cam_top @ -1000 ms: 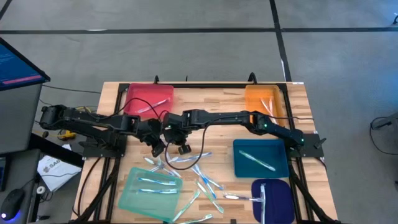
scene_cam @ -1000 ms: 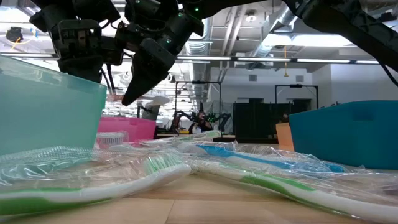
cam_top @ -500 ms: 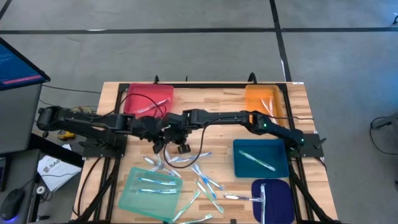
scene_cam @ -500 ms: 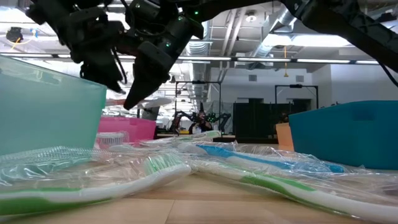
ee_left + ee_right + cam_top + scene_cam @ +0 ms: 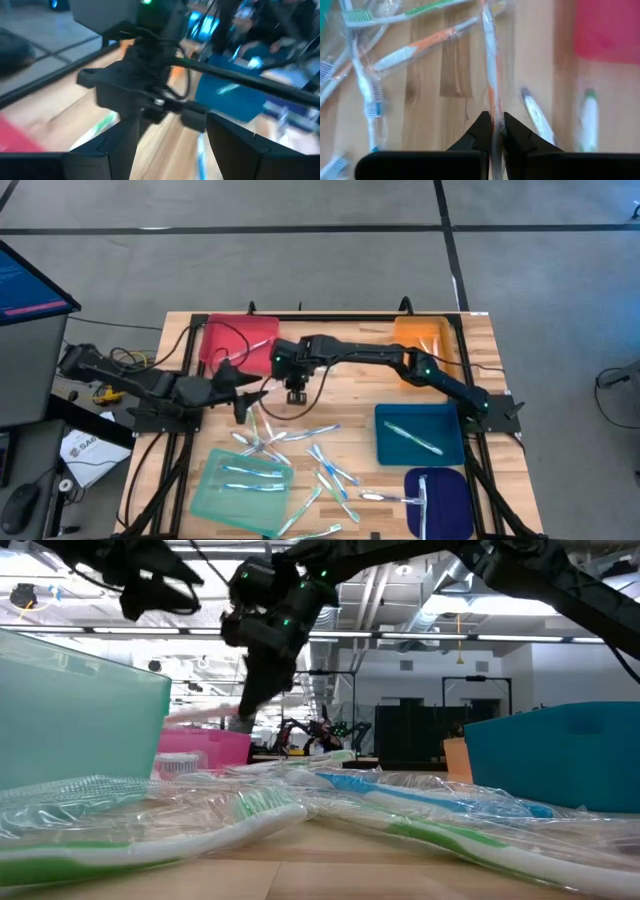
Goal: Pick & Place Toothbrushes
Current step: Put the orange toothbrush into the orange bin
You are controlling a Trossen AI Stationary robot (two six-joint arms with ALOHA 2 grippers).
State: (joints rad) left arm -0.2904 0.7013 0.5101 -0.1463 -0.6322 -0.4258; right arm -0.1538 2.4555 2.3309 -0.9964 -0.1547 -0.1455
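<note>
high: right tool (image 5: 292,392) just beside red tray (image 5: 232,340), left tool (image 5: 245,402) near it, loose toothbrushes (image 5: 300,442) on table (image 5: 340,345) well below tray | low: toothbrushes heaped in front of tray | right wrist: fingers (image 5: 481,131) pinched on orange toothbrush (image 5: 491,75) | left wrist: fingers (image 5: 122,145) spread wide

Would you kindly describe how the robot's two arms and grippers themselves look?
Both arms are black, slender and jointed. The left gripper has two broad, dark, angular fingers. The right gripper has dark fingers tapering to points. Small green lights glow on the right arm, and thin black cables trail the left arm.
</note>
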